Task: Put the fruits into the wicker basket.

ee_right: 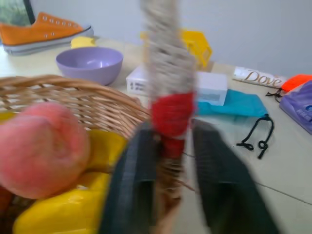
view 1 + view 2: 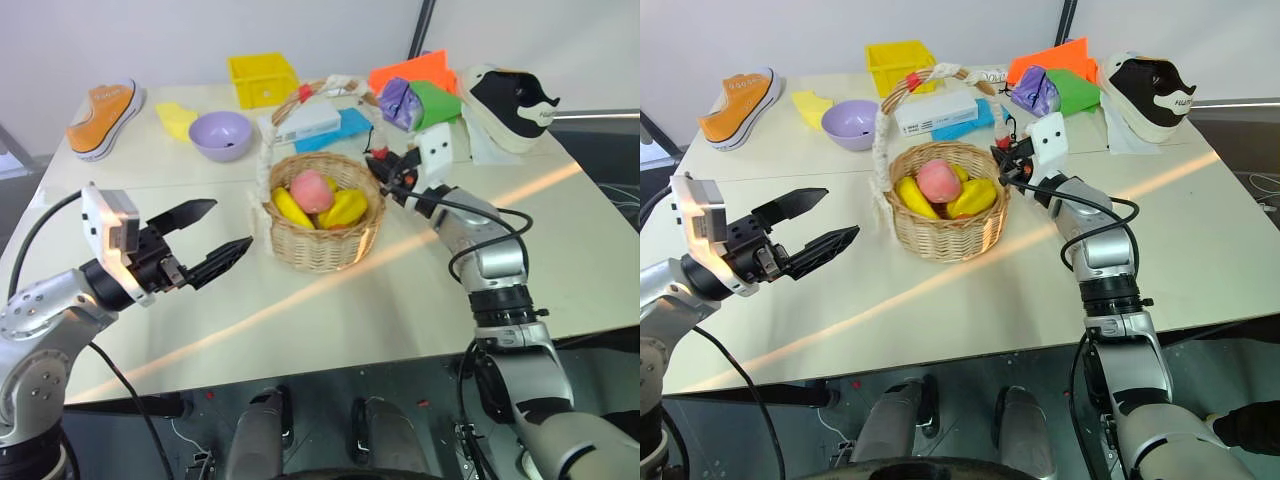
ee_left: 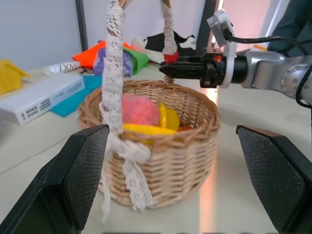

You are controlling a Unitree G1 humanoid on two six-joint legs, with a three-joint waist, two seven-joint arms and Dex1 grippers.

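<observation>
The wicker basket (image 2: 327, 225) stands mid-table with the pink peach (image 2: 311, 190) lying inside on top of yellow fruit (image 2: 345, 209) (a sliver of red-orange shows low beside them in the left wrist view, too hidden to name). The right gripper (image 1: 168, 183) is clamped on the basket's handle (image 1: 168, 117) at its red-wrapped base by the rim. The left gripper (image 2: 208, 240) hangs beside the basket, apart from it, fingers spread wide and holding nothing. A lilac bowl (image 2: 221, 135) sits behind
</observation>
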